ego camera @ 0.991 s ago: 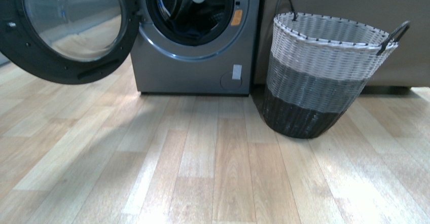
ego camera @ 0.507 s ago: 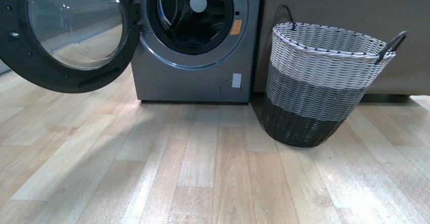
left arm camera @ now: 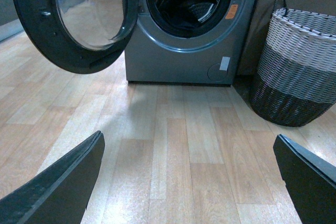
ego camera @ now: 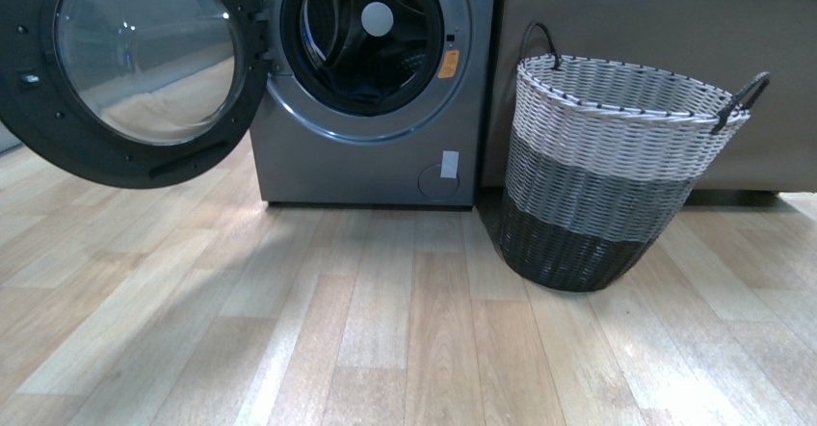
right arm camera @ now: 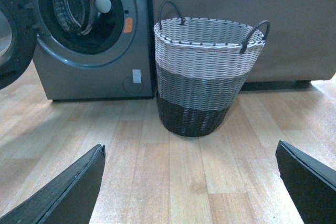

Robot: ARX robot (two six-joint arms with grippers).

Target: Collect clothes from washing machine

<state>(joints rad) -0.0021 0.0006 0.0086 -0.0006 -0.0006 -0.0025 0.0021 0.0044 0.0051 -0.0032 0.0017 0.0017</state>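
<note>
Both spread, empty: L tool (left arm camera: 188, 135), R tool (right arm camera: 190, 143); grey washing machine (ego camera: 366, 161) door (ego camera: 144, 65) open, navy clothes (ego camera: 369, 89) in drum (ego camera: 332, 12).

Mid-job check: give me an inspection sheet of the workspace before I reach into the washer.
Surface: wood-plank floor.
Job's things: washer, door swung open; clothes dark blue, low inside, hard to make out.
Clutter: nothing seen.
Grippers: left gripper and right gripper open, empty, above the floor.
Cables: nothing seen.
Surroundings: basket upright to the right of the washer, inside hidden; brown panel behind it.
</note>
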